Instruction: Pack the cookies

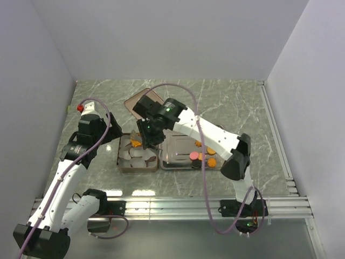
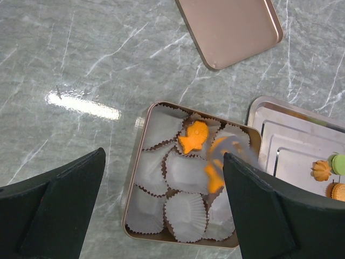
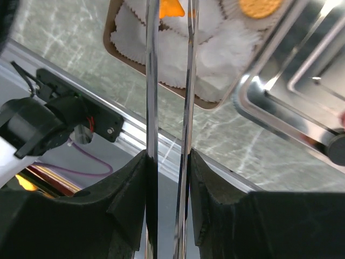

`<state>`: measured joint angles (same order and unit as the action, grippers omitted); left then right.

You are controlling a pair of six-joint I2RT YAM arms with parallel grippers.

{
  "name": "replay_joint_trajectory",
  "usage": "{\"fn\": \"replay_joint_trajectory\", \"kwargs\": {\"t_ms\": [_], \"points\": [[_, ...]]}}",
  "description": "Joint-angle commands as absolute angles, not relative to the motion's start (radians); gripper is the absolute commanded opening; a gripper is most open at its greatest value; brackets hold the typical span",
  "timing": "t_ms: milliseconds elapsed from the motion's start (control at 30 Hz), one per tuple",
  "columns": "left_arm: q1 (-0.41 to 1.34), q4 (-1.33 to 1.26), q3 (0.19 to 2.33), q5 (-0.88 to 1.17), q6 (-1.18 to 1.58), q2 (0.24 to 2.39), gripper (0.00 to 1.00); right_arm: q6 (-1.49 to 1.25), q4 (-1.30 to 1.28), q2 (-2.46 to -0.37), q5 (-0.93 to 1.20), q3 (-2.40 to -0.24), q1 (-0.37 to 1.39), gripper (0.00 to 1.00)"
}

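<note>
Step in hand: placing. The right gripper, jaws pinching tongs, holds an orange cookie over the box. The left gripper hovers beside the box, jaws spread. Next move: release the cookie into an empty paper cup.

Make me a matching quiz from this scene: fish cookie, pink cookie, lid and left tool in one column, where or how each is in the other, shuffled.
Things:
1 fish cookie
2 pink cookie
3 lid
4 left tool

Places or states:
A on the steel tray
B open, empty
C inside the tin
D flat on the table

Pairs: 1-C, 2-A, 3-D, 4-B.
</note>
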<state>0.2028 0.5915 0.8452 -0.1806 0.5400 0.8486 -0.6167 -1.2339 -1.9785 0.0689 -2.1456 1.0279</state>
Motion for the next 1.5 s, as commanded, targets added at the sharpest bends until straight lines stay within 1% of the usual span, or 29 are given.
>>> {"fn": "replay_joint_trajectory", "kwargs": {"t_ms": [0,333,400,733,967,1067,1167,1233,1367,1467], "points": [[0.207,0.574,0.85,-0.181,0.545,0.847,0.97,-0.627,-1.221,-2.003,0.101,-2.204,1.046,0.37],[0.21,0.575,0.85,-0.189,0.548,0.842,0.97,-0.626,-1.177,-2.005,0.103,-2.1,1.063,0.38],[0.21,0.575,0.85,-0.189,0.548,0.844,0.96,-0.621,-1.177,-2.011,0.101,-2.095,1.062,0.39],[0.21,0.578,0.851,-0.195,0.549,0.845,0.97,-0.612,-1.183,-2.023,0.089,-2.105,1.063,0.49],[0.212,0.577,0.851,-0.193,0.549,0.848,0.96,-0.611,-1.189,-2.0,0.075,-2.108,1.063,0.5],[0.21,0.578,0.851,-0.192,0.549,0.85,0.97,-0.612,-1.216,-1.977,0.038,-2.129,1.06,0.5],[0.21,0.577,0.851,-0.19,0.549,0.848,0.97,-0.618,-1.244,-1.919,0.003,-2.132,1.043,0.5],[0.212,0.578,0.851,-0.193,0.549,0.85,0.96,-0.624,-1.246,-1.85,-0.015,-2.085,1.022,0.5],[0.212,0.578,0.851,-0.192,0.548,0.851,0.96,-0.632,-1.255,-1.711,-0.057,-1.948,0.979,0.5],[0.212,0.577,0.851,-0.192,0.548,0.853,0.97,-0.644,-1.259,-1.586,-0.078,-1.76,0.933,0.5]]}}
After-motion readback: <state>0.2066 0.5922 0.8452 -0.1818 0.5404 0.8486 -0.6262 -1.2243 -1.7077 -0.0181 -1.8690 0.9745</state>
